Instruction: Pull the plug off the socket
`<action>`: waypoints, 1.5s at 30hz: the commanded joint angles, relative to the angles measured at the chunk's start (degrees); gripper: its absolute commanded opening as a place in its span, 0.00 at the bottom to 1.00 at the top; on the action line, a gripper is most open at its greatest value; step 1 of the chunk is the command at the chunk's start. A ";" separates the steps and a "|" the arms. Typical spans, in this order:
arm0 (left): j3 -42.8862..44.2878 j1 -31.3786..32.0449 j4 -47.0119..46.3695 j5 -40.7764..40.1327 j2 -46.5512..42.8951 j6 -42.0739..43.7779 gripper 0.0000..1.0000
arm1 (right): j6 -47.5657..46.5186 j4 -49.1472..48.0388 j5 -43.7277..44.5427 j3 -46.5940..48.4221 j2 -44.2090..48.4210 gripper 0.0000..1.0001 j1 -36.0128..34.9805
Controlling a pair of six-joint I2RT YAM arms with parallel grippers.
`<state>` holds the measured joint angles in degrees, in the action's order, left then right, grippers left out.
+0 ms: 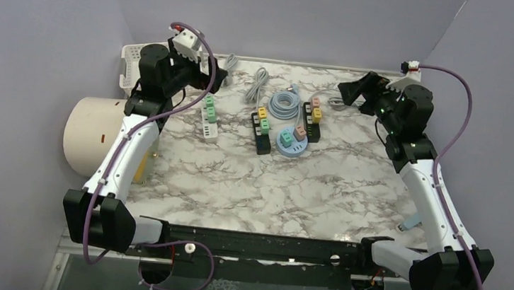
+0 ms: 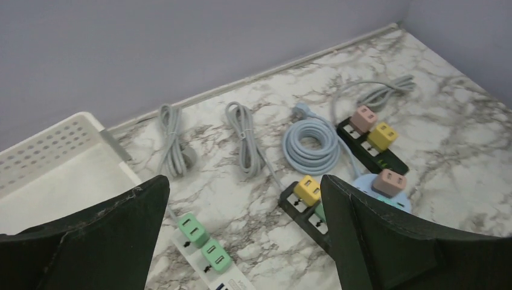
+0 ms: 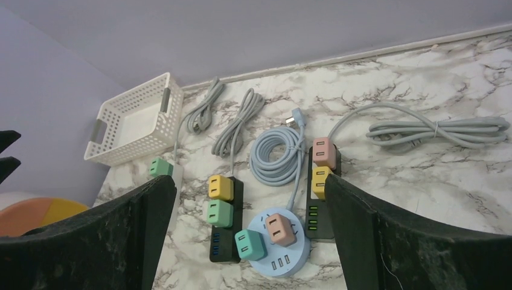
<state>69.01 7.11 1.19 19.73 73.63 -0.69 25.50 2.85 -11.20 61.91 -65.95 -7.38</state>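
**Item: plugs seated in sockets.** All sit on the bench [image 1: 292, 191] toward 12 o'clock of its centre, well apart from the arm bases. The task does not say which plug, so you choose.

- White strip [image 1: 210, 130], 11 o'clock: two green plugs [image 1: 210, 102] in a row.
- Short black strip [image 1: 262, 143], 12 o'clock: yellow plug [image 1: 261, 112] with a mint plug [image 1: 264, 125] just beside it.
- Round blue hub [image 1: 289, 148], just beside the short black strip at its 3 o'clock: pink plug [image 1: 301, 131] and one more green one.
- Long black strip [image 1: 310, 129], 1 o'clock: a pink and a yellow plug at its far end.

**Handling (judged).** The plugs are small hard-plastic cubes, light, smooth-sided and likely slippery. Only the socket's friction holds each one. The strips look light too, so expect one to lift with its plug unless your other end effector pins it down. Take the plug by two opposite side faces and pull straight out.

**End effectors.** The left end effector [image 2: 243, 181] is released, jaws spread wide, grasping nothing, above the 11 o'clock corner. The right end effector [image 3: 249, 181] is likewise released and empty, at 1 o'clock.

**Also present.** A coiled blue cable [image 1: 284, 106], grey cable bundles [image 1: 256, 84], and a white basket [image 1: 130, 54] at 10 o'clock.

**Markings.** No brand, label or writing can be read. The plug faces show only slot marks.
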 commanded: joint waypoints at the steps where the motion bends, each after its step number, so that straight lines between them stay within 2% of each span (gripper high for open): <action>1: 5.35 -0.41 7.29 23.41 1.55 0.85 0.99 | 0.63 3.32 -2.36 2.15 0.28 0.99 0.53; 4: 7.86 -0.49 11.90 39.52 1.41 4.12 0.99 | 0.45 2.76 -4.80 0.94 0.28 0.99 0.57; 6: 7.87 -0.53 13.08 44.60 -0.27 5.86 0.99 | -3.46 5.42 -5.91 2.37 -1.64 0.99 -0.50; 9: 8.25 -0.62 13.99 49.79 -0.47 4.68 0.99 | -12.64 16.22 6.79 10.97 -7.72 1.00 -9.89; 11: 7.82 -0.18 14.47 51.69 0.51 3.60 0.99 | -13.95 18.63 10.39 12.56 -10.65 1.00 -12.25; 15: 6.15 1.60 12.22 44.55 4.04 -2.89 0.99 | -15.99 21.53 13.09 14.03 -17.38 1.00 -13.80; 20: 3.30 1.94 4.62 25.53 8.01 -17.51 0.99 | -21.02 28.58 9.31 18.31 -28.68 0.90 -14.24; 22: 0.78 1.94 1.19 21.99 8.43 -21.84 0.99 | -21.31 30.39 7.08 19.96 -31.59 0.86 -14.59; 25: -3.35 1.93 -4.76 20.79 8.48 -26.83 0.99 | -22.40 32.21 6.37 21.65 -34.66 0.82 -15.60; 30: -6.15 2.01 -7.96 20.68 10.08 -30.61 0.99 | -22.91 31.84 3.64 21.24 -37.55 0.75 -17.55; 37: -7.83 3.74 -7.85 17.70 12.12 -32.45 0.99 | -20.67 27.59 9.97 18.95 -39.97 0.67 -19.52; 45: -9.80 5.63 -6.91 15.10 11.95 -32.66 0.99 | -20.27 24.96 13.16 18.20 -39.38 0.68 -19.52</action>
<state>59.92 11.84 -4.56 37.43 85.73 -32.45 4.89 30.72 -1.96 81.25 -105.43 -26.94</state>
